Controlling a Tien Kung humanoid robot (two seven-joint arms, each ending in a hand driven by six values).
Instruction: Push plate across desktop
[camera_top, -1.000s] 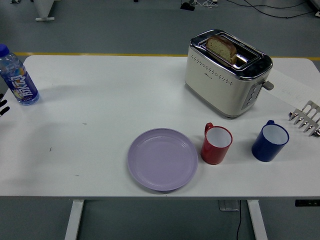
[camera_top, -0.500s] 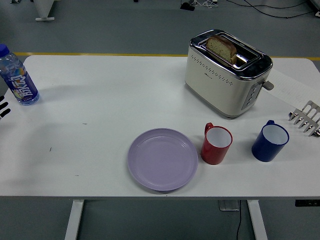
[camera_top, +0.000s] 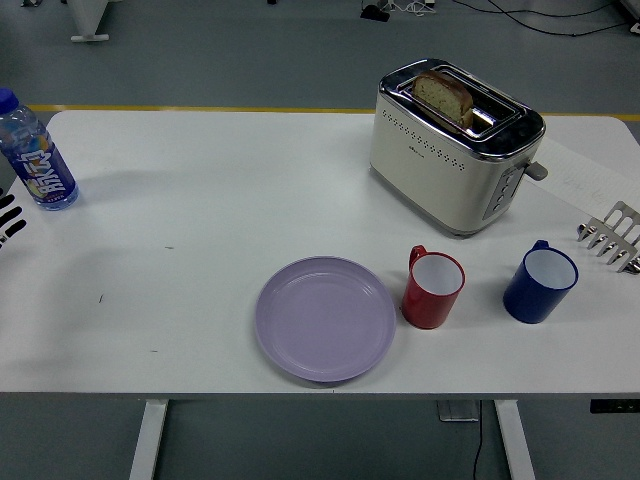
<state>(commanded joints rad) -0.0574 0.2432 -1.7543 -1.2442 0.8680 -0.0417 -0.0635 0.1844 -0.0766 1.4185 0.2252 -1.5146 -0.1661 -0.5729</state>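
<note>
A lilac plate (camera_top: 325, 318) lies flat near the table's front edge, a little left of the middle. Only the black fingertips of my left hand (camera_top: 8, 218) show at the far left edge, just below a water bottle (camera_top: 36, 150). The fingers are stretched out and apart and hold nothing. The hand is far to the left of the plate. My right hand is out of view.
A red mug (camera_top: 433, 288) stands right beside the plate's right rim, and a blue mug (camera_top: 540, 281) further right. A cream toaster (camera_top: 455, 145) with bread stands behind them. A silver rack-like object (camera_top: 612, 235) is at the right edge.
My left fingertips have come slightly further into view at the left edge. The plate and everything else have stayed put.
</note>
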